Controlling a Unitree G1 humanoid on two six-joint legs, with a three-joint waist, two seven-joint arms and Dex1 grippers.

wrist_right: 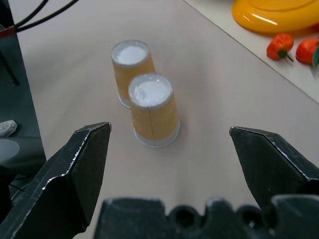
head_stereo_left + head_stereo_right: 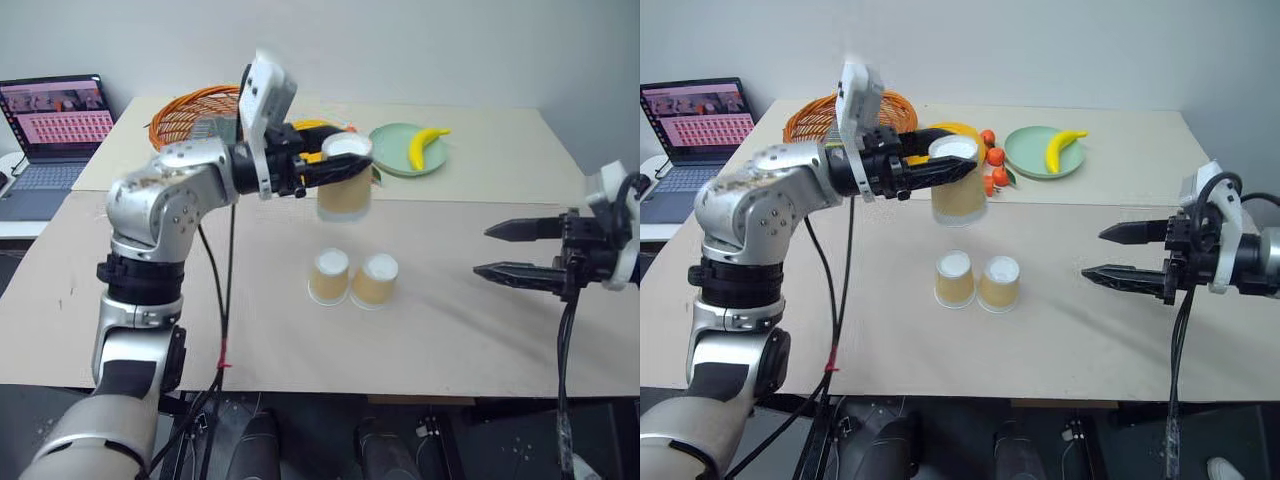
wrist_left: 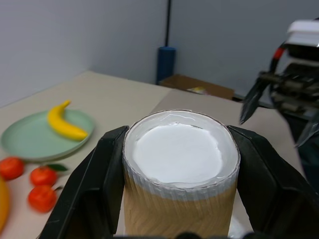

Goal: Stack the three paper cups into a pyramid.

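Note:
Two of the paper cups stand upside down and side by side on the tan table, one [image 2: 330,276] touching the other [image 2: 375,280]. The third cup [image 2: 345,190] hangs in the air, base up, above and a little behind that pair. My left gripper [image 2: 350,160] is shut on it, with a black finger pressed to each side of the cup [image 3: 179,169] near its white base. Off to the right, level with the pair, my right gripper [image 2: 482,250] is open and empty, pointing toward the two cups [image 1: 152,109].
A green plate [image 2: 390,160] with a banana [image 2: 428,145] lies behind the cups, next to small oranges [image 2: 995,165] and a yellow dish [image 1: 276,15]. An orange wire basket [image 2: 190,115] sits at the back left. A laptop [image 2: 55,130] stands on a side table at the left.

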